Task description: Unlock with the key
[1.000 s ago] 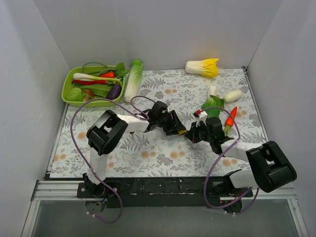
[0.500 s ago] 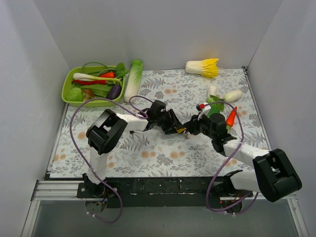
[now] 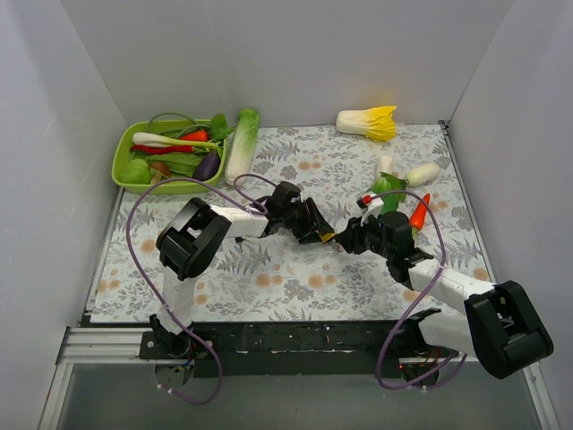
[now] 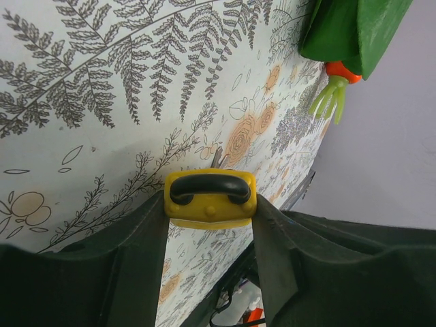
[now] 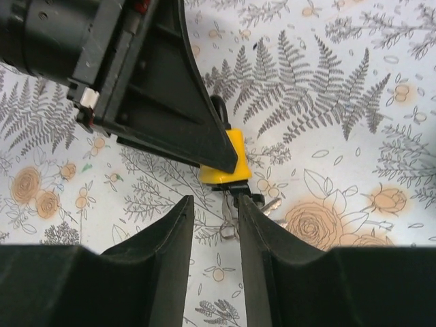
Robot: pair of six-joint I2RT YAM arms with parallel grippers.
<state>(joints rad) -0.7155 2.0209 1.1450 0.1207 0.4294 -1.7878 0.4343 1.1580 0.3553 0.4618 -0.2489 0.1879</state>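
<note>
The yellow padlock point(image 4: 210, 198) sits near the middle of the flowered tablecloth point(image 3: 295, 278), and the left gripper point(image 4: 210, 204) is clenched on it, one dark finger pressed against each side of its body. In the left wrist view the padlock's black shackle point(image 4: 210, 187) faces the camera, and a small grey metal piece point(image 4: 216, 158) shows just beyond the padlock's far edge, close to the cloth. The right gripper point(image 5: 215, 204) is just on the other side of the padlock from the left one, tips pointing at it. Its two fingers stand a narrow gap apart with cloth showing between them. A small dark piece and a bit of metal ring, which look like the key point(image 5: 253, 201), lie at the tip of one finger, touching or nearly touching the padlock's lower edge. Whether the fingers actually pinch the key cannot be told. In the top view both arms meet at the padlock. A carrot point(image 3: 418, 212) and a leafy green point(image 3: 387, 187) lie beyond the padlock to its right. A green tray point(image 3: 119, 161) of vegetables sits well away from the padlock at the far left. A pale cabbage point(image 3: 369, 123) lies by the back wall, well apart from the padlock.
</note>
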